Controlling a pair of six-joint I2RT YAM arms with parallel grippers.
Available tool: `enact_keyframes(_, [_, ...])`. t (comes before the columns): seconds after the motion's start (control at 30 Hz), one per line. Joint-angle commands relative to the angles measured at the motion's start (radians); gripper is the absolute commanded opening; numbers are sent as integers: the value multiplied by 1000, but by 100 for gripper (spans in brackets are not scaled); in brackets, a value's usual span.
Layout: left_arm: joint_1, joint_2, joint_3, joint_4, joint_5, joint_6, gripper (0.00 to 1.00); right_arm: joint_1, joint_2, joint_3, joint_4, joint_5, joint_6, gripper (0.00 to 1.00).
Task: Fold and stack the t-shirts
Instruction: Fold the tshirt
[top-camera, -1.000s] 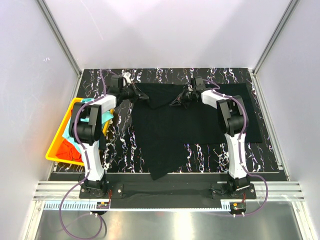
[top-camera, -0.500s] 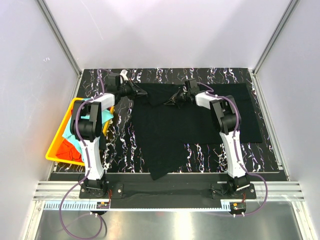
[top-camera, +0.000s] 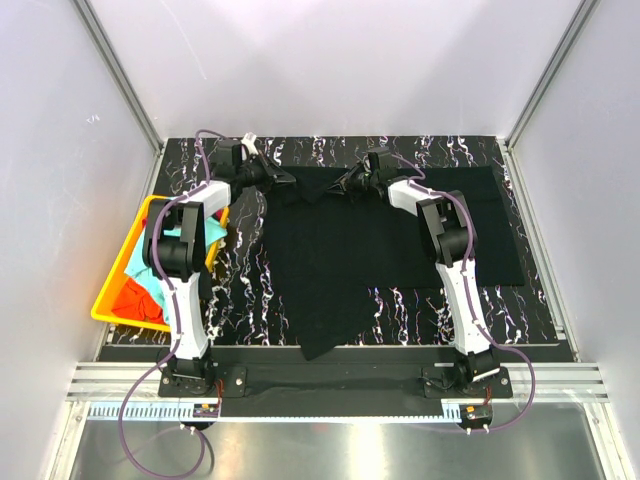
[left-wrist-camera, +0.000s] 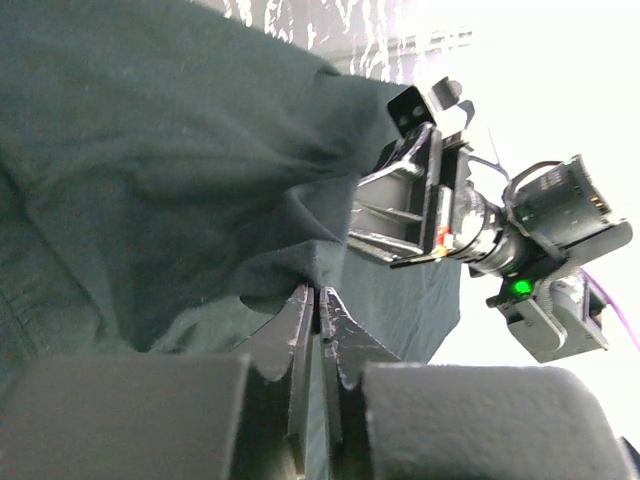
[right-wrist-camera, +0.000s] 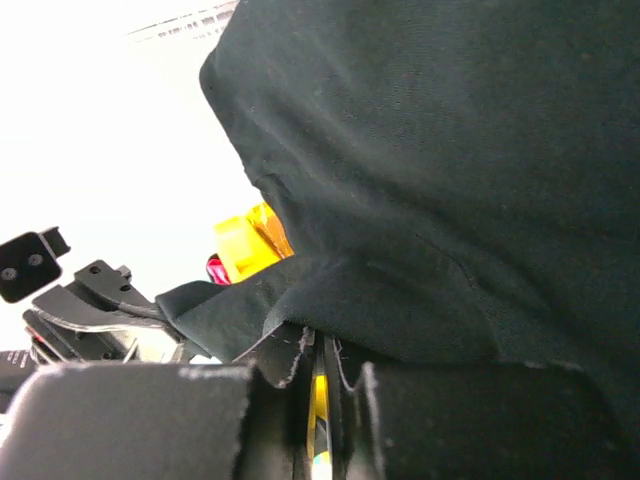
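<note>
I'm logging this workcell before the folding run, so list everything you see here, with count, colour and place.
black t-shirt: one, black, spread over the table's middle and right
turquoise t-shirt: at least one, turquoise, crumpled in the bin
orange-red t-shirt: at least one, orange-red, at the bin's near end
bin: one, yellow, at the table's left edge
table: one, black with white marbling, under everything
left arm: one, white and black, near left, jaws pinching the black t-shirt's far edge
right arm: one, white and black, near right, jaws pinching the same far edge
</note>
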Motion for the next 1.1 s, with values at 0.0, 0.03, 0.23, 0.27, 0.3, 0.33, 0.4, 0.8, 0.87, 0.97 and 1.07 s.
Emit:
enact_keyframes(0.0, [6,22,60,44,18,-4,10,7,-1,23,53,6,46,11])
enact_keyframes(0.03, [9,25,66,49,18,-16,10,7,-15,-4,66,6,46,14])
enact_keyframes(0.23, [16,64,101,102,15,-68,11,13,-60,-113,125,1,64,23])
enact_keyframes(0.27, [16,70,113,107,13,-73,10,17,-63,-123,130,6,63,24])
enact_keyframes(0.3, [18,79,119,109,12,-76,10,20,-67,-138,132,7,61,24])
enact_keyframes(0.33, [16,85,126,109,12,-79,10,23,-66,-141,133,7,63,24])
enact_keyframes(0.4, [18,96,136,116,12,-84,10,24,-63,-144,155,1,60,25])
enact_keyframes(0.8, [23,84,100,145,19,-102,9,50,-38,-89,87,95,67,39])
enact_keyframes(0.87, [23,79,95,145,23,-98,9,56,-43,-83,51,147,73,39])
enact_keyframes(0.97, [23,74,86,145,26,-95,9,64,-58,-90,-15,228,108,38])
enact_keyframes(1.07, [23,71,67,153,29,-96,8,67,-57,-80,-89,289,127,38])
